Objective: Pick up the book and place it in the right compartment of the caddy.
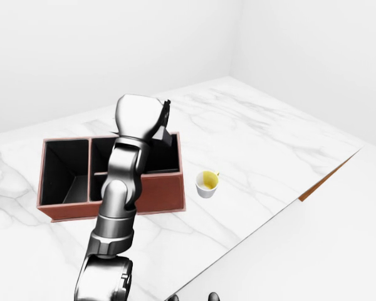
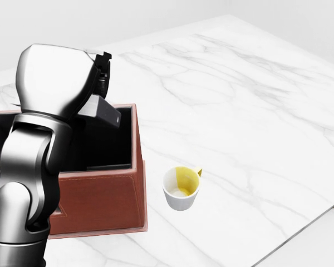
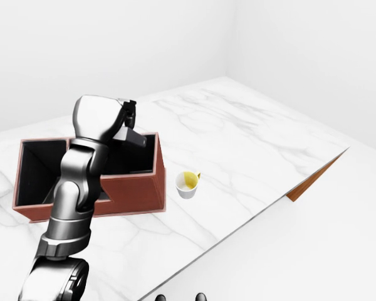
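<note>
I see a white marble table (image 2: 250,94) with grey veining filling most of my head view, its thin brown edge (image 1: 326,179) running diagonally at the right of the left-eye view. A reddish-brown caddy (image 2: 108,206) sits directly on it at the left of the head view. Just to the caddy's right, apart from it, stands a small white cup (image 2: 181,189) with a yellow inside.

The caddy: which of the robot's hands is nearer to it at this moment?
Left. The left hand is above the right compartment of the caddy, holding the book tilted over it. Only dark fingertips of the right hand show at the left-eye view's bottom edge, well clear.
</note>
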Controlling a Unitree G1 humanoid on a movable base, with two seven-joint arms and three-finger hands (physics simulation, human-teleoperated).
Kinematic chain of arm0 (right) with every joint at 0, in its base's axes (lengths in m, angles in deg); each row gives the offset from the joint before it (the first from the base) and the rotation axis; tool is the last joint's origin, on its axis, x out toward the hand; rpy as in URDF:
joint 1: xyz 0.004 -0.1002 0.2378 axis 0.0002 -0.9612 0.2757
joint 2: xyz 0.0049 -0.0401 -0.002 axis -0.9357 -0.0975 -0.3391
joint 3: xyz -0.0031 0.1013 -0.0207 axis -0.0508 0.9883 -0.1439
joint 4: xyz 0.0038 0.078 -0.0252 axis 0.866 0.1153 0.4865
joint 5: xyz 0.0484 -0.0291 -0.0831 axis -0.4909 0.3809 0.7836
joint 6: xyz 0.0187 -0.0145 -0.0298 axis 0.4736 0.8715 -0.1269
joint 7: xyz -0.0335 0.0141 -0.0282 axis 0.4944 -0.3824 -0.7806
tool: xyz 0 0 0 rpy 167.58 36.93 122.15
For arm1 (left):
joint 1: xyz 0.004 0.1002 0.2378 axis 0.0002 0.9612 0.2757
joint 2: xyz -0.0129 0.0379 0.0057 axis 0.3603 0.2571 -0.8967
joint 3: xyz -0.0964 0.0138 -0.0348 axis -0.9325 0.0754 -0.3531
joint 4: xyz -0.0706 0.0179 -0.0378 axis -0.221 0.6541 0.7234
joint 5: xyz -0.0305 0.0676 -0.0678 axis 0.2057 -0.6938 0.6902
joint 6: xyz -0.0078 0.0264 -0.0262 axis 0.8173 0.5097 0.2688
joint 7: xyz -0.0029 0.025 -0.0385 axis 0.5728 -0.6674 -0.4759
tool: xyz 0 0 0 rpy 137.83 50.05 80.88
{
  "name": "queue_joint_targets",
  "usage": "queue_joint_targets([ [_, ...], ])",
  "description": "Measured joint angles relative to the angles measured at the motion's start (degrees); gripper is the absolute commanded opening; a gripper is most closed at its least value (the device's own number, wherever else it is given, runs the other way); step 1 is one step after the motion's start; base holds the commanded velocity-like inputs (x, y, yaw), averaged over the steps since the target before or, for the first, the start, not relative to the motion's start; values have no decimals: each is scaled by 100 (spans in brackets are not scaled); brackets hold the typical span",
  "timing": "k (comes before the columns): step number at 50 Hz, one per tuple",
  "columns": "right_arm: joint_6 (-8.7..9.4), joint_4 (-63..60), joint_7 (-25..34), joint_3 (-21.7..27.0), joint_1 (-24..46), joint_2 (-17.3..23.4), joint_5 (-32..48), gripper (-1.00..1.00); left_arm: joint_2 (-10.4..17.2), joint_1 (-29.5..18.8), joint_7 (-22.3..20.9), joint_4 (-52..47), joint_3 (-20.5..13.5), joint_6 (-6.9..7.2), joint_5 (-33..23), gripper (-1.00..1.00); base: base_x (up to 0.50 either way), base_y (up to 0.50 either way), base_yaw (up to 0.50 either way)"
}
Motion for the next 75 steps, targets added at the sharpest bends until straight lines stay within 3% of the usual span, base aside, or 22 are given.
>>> queue_joint_targets([
  [16, 0, 15, 9, -11, 1, -1, 9, 100, -27, -33, -6, 380, 82, -92, -205, -100, 0, 0, 0],
  [29, 0, 21, 16, -7, -5, -3, 13, 100, -67, -84, -38, 732, 184, -340, -418, -100, 0, 0, 0],
  [36, 0, 18, 17, -2, -7, -4, 12, 100, -86, -158, -44, 982, 215, -401, -502, -100, 0, 0, 0],
  [59, 0, 44, 5, -23, 2, 10, 29, 100, -160, -704, 253, 2544, 360, -311, -689, -100, 0, 0, 0],
  [75, 0, 10, -5, -25, 2, 3, 29, 100, -160, -1190, 637, 3881, 410, -191, -472, -100, 0, 0, 0],
])
